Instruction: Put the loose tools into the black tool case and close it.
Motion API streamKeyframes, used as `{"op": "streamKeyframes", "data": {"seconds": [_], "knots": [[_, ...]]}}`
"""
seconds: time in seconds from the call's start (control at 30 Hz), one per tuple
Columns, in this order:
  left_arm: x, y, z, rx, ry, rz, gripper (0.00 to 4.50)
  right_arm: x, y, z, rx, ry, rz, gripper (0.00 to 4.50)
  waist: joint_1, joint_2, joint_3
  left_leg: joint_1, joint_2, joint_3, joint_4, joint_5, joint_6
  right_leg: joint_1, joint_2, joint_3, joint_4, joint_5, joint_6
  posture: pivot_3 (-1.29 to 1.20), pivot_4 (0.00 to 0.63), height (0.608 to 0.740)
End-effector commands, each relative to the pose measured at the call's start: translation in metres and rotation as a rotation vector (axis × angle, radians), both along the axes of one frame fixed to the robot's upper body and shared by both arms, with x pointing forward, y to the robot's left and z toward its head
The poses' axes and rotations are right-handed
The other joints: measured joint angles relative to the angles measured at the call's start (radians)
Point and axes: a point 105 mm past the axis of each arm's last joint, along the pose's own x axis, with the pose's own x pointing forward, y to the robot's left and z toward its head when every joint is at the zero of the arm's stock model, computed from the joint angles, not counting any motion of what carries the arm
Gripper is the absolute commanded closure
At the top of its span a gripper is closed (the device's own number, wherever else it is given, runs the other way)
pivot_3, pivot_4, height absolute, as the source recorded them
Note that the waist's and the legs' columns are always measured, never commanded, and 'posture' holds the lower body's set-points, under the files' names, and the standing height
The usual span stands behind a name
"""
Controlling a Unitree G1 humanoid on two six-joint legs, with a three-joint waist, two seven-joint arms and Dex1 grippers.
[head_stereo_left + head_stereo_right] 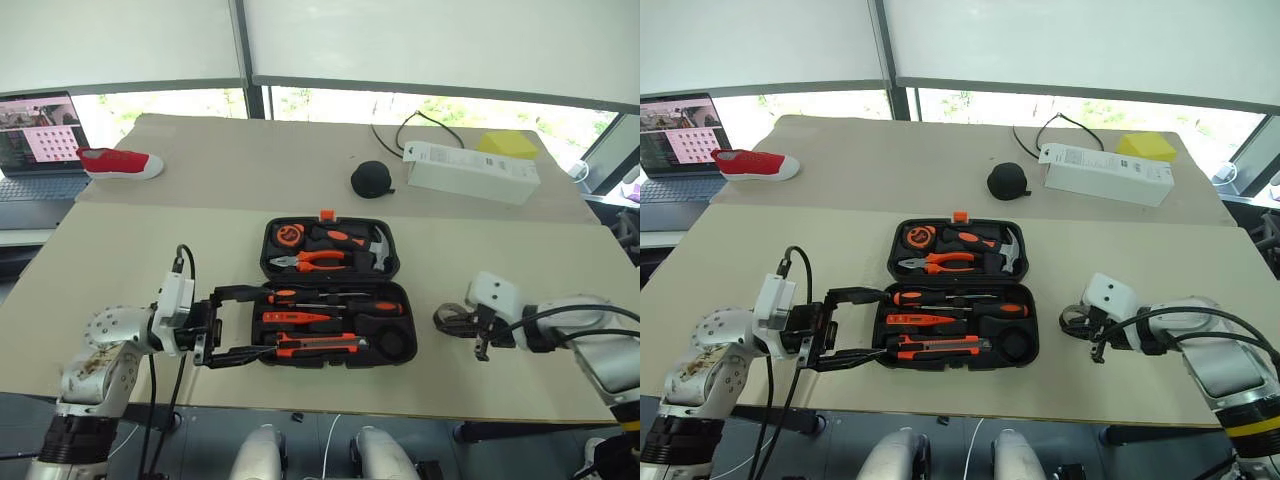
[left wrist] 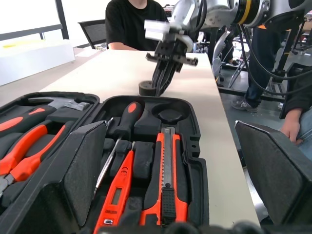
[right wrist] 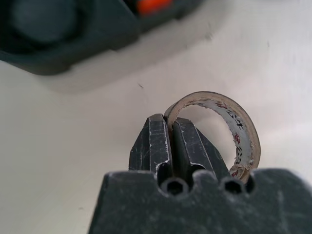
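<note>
We are clenching our right jaws point(image 3: 168, 139) on the wall of the small tape roll point(image 3: 229, 124), holding it just above the worktop point(image 1: 150, 260) at about three o'clock from the open black tool case point(image 1: 400, 300), whose empty round pocket point(image 1: 395, 340) is lying at our nine o'clock. Our left jaws point(image 1: 225, 325) are standing released, straddling the case's left end where the long knife point(image 1: 320, 345) and screwdrivers point(image 1: 330, 298) are lying lengthwise, three to nine. We are seeing no readable writing on any of these.

Black tool case point(image 1: 333, 345) holds orange-and-black screwdrivers point(image 1: 335, 298) and utility knife point(image 1: 320, 345); beside the black right gripper point(image 3: 168, 127), a tape roll point(image 3: 229, 129) shows its red-speckled tan inner face.
</note>
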Motion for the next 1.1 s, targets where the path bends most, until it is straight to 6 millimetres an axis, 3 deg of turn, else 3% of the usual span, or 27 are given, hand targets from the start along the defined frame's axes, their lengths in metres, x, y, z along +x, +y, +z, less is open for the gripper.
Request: {"op": "streamKeyframes", "data": {"seconds": [0.03, 0.13, 0.3, 0.43, 0.73, 0.9, 1.1], "knots": [[-0.005, 0.004, 0.003, 0.012, -0.029, -0.007, 0.0, -0.023, 0.044, 0.037, 0.139, -0.007, 0.208, 4.48, -0.003, 0.0, 0.0, 0.0, 0.001, 0.0, 0.0, 0.0, 0.0, 0.0, 0.001, 0.0, 0.0, 0.0, 0.0, 0.0, 0.15, 0.74], [-0.005, 0.004, -0.001, 0.027, -0.031, -0.015, 0.0, -0.03, 0.069, 0.032, 0.163, 0.035, 0.254, 4.48, -0.002, -0.001, 0.001, 0.0, 0.001, -0.001, -0.001, 0.0, 0.0, 0.0, 0.001, -0.001, 0.0, 0.0, 0.0, 0.0, 0.15, 0.74], [-0.009, 0.005, -0.006, 0.041, -0.032, -0.028, 0.0, -0.03, 0.086, 0.017, 0.133, 0.06, 0.261, 4.48, 0.006, -0.002, 0.001, -0.001, 0.0, -0.001, 0.0, 0.0, 0.0, 0.0, -0.001, -0.001, 0.0, 0.0, 0.0, 0.0, 0.15, 0.74], [-0.013, 0.005, -0.008, 0.047, -0.031, -0.03, 0.0, -0.028, 0.08, -0.001, 0.02, 0.086, 0.226, 4.48, 0.003, -0.002, 0.001, -0.001, 0.0, -0.001, 0.0, 0.0, 0.0, -0.001, -0.001, -0.001, -0.001, 0.0, 0.0, 0.0, 0.15, 0.74], [-0.016, 0.008, -0.01, 0.056, -0.016, -0.01, 0.0, -0.035, 0.065, -0.015, -0.063, 0.204, 0.164, 4.48, 0.004, -0.002, 0.001, -0.003, 0.0, -0.001, 0.0, 0.0, 0.0, -0.003, -0.001, -0.001, 0.0, 0.0, 0.0, 0.0, 0.15, 0.74], [-0.013, 0.009, -0.009, 0.048, -0.011, 0.018, 0.0, -0.031, 0.062, -0.016, -0.078, 0.206, 0.154, 2.87, 0.005, -0.002, 0.001, -0.003, 0.0, -0.001, 0.0, 0.0, 0.0, -0.003, -0.001, -0.001, 0.0, 0.0, 0.0, 0.0, 0.15, 0.74], [-0.005, 0.021, -0.016, 0.129, 0.027, 0.12, 0.0, -0.042, 0.06, 0.021, -0.046, 0.24, 0.264, 0.82, 0.001, -0.002, 0.002, -0.004, 0.0, -0.003, -0.001, 0.0, 0.0, -0.005, -0.001, -0.001, 0.0, 0.0, -0.001, 0.0, 0.15, 0.74]]}}
